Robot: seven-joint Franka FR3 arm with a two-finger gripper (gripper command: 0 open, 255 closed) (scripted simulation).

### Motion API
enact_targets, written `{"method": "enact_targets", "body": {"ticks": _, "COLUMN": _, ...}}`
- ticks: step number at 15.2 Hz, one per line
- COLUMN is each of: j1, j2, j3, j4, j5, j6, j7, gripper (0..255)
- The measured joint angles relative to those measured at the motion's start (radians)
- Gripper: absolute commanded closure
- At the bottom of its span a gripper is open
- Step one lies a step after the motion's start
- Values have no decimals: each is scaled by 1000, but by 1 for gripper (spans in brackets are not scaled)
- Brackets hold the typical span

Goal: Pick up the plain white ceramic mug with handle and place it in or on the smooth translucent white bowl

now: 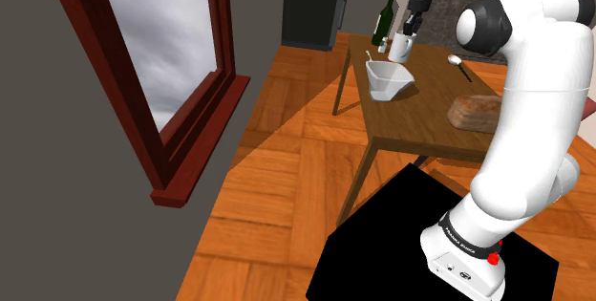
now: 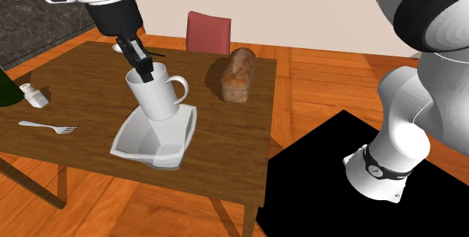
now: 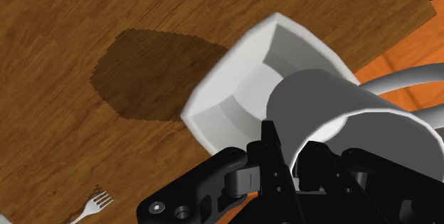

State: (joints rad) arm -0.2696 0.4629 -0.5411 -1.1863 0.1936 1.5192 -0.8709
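Most of the job looks done: the white mug (image 2: pixel 156 92) is off the table and hangs in the grip of the black gripper (image 2: pixel 143 68), whose two fingers are closed on the mug's rim wall, one inside and one outside. The mug is tilted, with its handle pointing toward the second exterior view's right. It sits directly above the white bowl (image 2: pixel 154 136). In that view its base overlaps the bowl's hollow, but I cannot tell whether the base touches the bowl or hangs just over it. The shoulder view agrees, showing the mug (image 1: pixel 401 49) just over the bowl (image 1: pixel 389 79). In the wrist view the mug (image 3: pixel 341 116) covers part of the bowl (image 3: pixel 242 87) beneath it.

What remains, as I judge it, is a short lowering if there is any gap, then opening the fingers and drawing clear. Because of the tilt, the mug may tip or roll inside the bowl once it is let go.

The bowl rests on the wooden table (image 2: pixel 83 70), with a fork (image 2: pixel 49 128) near it and a loaf of bread (image 2: pixel 239 74) well apart.
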Motion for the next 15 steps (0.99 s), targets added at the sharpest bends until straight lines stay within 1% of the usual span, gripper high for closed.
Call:
{"method": "enact_targets", "body": {"ticks": 10, "j1": 27, "j2": -15, "j3": 2, "j4": -157, "j5": -6, "j6": 141, "j7": 0, "gripper": 255}}
{"method": "enact_targets", "body": {"ticks": 15, "j1": 31, "j2": -21, "j3": 2, "j4": -176, "j5": -8, "j6": 155, "j7": -1, "gripper": 255}}
